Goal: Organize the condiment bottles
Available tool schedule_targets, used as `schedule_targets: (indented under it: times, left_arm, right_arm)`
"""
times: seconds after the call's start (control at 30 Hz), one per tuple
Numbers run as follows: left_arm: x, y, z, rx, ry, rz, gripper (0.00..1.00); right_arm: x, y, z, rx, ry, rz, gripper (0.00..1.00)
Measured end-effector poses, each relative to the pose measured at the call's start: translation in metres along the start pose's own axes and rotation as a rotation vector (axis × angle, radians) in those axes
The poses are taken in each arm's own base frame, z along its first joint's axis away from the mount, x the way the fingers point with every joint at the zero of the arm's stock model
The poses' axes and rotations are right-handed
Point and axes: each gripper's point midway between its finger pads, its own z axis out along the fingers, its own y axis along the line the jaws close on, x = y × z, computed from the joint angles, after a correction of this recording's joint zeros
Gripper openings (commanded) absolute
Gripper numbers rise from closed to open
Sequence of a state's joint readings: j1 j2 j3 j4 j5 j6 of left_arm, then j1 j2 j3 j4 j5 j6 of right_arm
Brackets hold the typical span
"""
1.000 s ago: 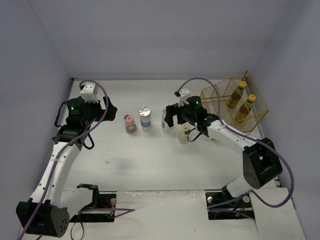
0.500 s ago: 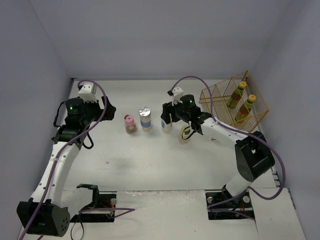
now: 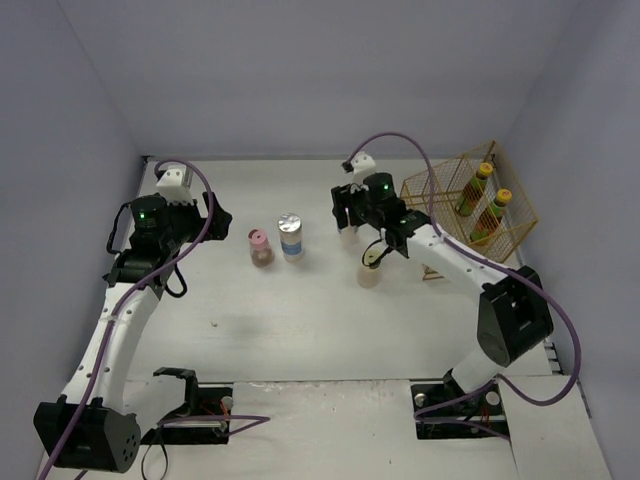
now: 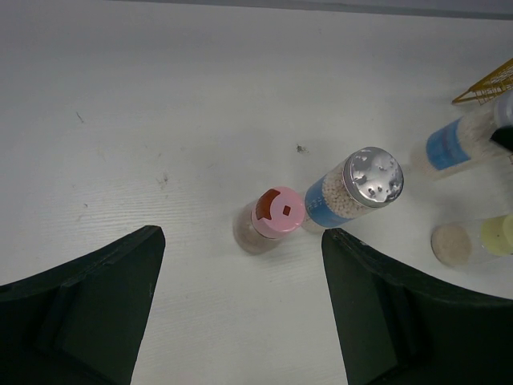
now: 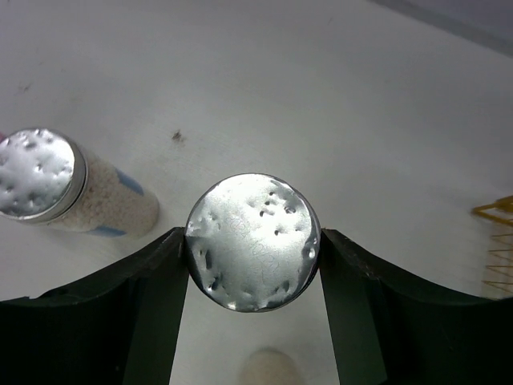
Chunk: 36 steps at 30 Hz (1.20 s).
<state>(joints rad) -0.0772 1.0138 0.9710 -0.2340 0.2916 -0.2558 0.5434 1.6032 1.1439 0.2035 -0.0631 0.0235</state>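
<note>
My right gripper (image 5: 252, 241) is shut on a silver-lidded jar (image 5: 252, 228), one finger pressed to each side of the lid. In the top view that gripper (image 3: 348, 222) hangs left of the gold wire basket (image 3: 440, 200). The second silver-lidded jar (image 3: 291, 235) stands beside the pink-lidded jar (image 3: 260, 247). A pale yellow-green-lidded jar (image 3: 370, 270) stands under my right forearm. Two yellow-capped sauce bottles (image 3: 472, 190) stand in the basket. My left gripper (image 4: 240, 250) is open and empty, with the pink-lidded jar (image 4: 276, 215) just ahead of it.
The basket stands upright at the table's far right, near the wall. Purple cables loop over both arms. Small dark specks (image 4: 300, 148) mark the white tabletop. Grey walls enclose the table on the left, back and right.
My right gripper has shut on the silver-lidded jar and carried it away from the other jars, toward the back and slightly right. The left arm has not moved.
</note>
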Motion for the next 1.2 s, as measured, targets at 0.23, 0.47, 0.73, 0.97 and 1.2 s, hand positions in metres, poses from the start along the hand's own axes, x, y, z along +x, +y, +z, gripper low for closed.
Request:
schedule_targets:
  times: [0.23,0.47,0.73,0.97,1.2]
  left_arm:
    - [0.0,0.0,0.0,0.0,0.001,-0.007,0.8]
    - [0.0,-0.001,0.0,0.006,0.002,-0.01,0.8]
    - [0.0,-0.002,0.0,0.007,0.002,-0.01,0.8]
    - [0.0,-0.002,0.0,0.007,0.002,-0.01,0.8]
    - [0.001,-0.001,0.001,0.007,0.005,-0.011,0.8]
  right_arm:
    - [-0.094,-0.095,-0.055,0.266,-0.209,0.075,0.0]
    - [-0.14,-0.188,-0.121,0.561,-0.357,0.182,0.0]
    - [-0.12,-0.234,-0.135,0.694,-0.326,0.269,0.0]
    - [-0.094,-0.26,-0.136,0.749,-0.283,0.329,0.0]
    - [-0.058,-0.269,-0.121,0.75,-0.212,0.386,0.0]
